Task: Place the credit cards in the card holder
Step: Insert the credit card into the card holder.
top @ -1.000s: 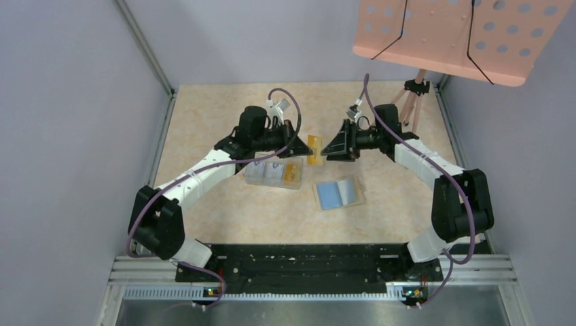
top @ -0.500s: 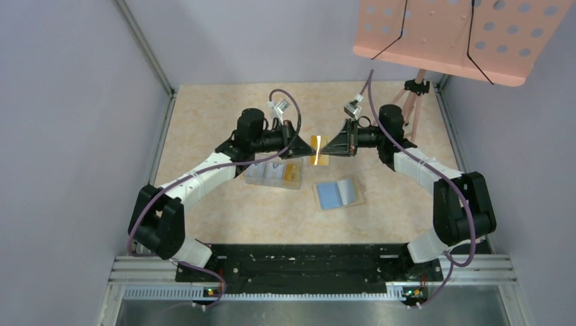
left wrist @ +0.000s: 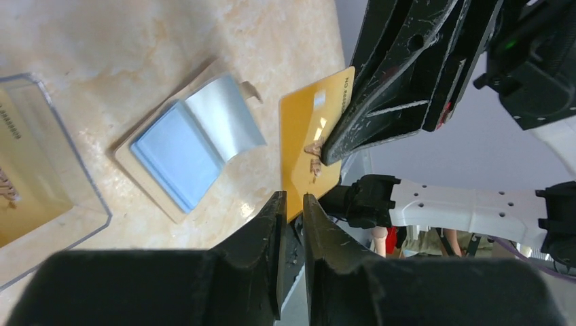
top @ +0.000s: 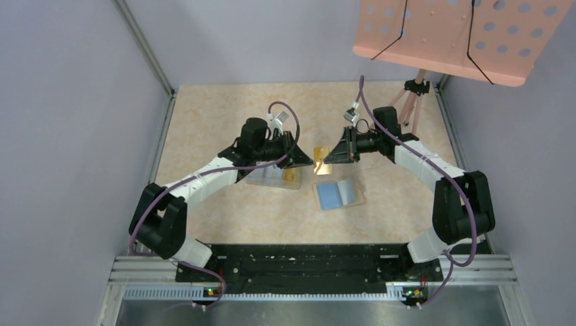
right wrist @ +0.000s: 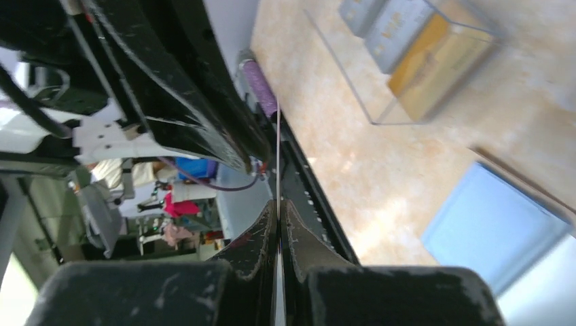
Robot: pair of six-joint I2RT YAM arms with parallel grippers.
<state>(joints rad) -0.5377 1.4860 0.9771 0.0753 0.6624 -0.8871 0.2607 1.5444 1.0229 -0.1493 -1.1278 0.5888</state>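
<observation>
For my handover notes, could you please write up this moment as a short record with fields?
held item: yellow card, off the table, between the two arms
right pincer: shut on the yellow card
left pincer: jaws slightly apart, right by the card's lower edge
card holder: lying open on the table, blue lining up, no card visible in it
clear box: on the table under the left arm, holds more cards, grey and yellow
</observation>
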